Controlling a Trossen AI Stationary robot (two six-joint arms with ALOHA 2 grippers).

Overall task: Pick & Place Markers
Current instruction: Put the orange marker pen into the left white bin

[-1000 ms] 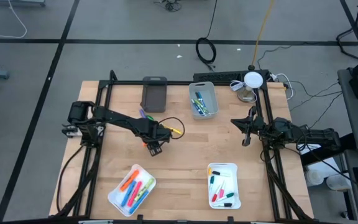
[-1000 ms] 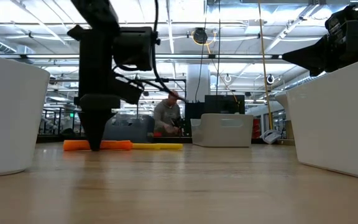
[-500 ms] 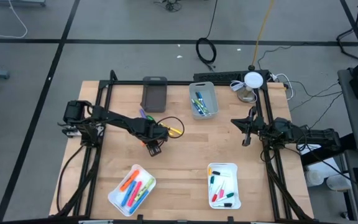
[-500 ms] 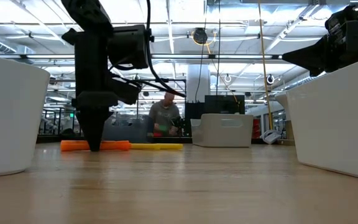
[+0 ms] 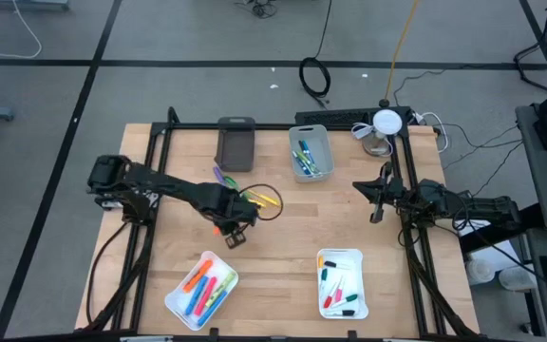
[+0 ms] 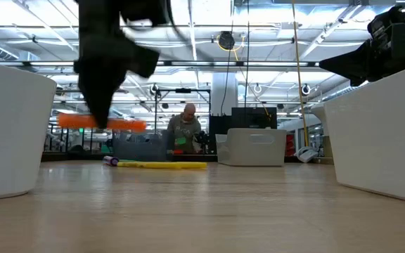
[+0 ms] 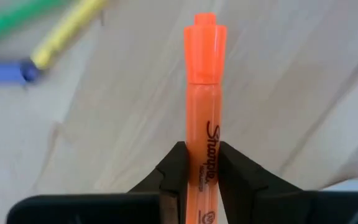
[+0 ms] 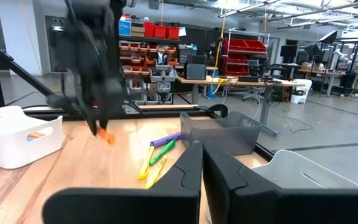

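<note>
- From overhead, the left gripper sits over the middle-left of the worktop, between the loose markers and the near-left white tray; only a speck of orange shows at its tip there.
- The left wrist view makes the grip plain: the jaws are clamped on the barrel of an orange marker, cap end pointing away from the fingers.
- The low view adds height, which the overhead cannot give: the orange marker hangs level, clear above the worktop, while a yellow marker lies flat on the wood behind it.
- Loose markers on the worktop: yellow, a green marker and a purple marker lie near the dark grey bin. The right wrist view shows this cluster beside the dark bin from the side.
- Overhead alone shows sorted contents: chunky markers in the near-left tray, thin capped ones in the near-right white tray, and several in the light bin at the far edge.
- The right gripper waits at the worktop's right edge; its own wrist view shows the jaws pressed together, holding nothing.
- A person sits in the room beyond, visible only in the low view.
</note>
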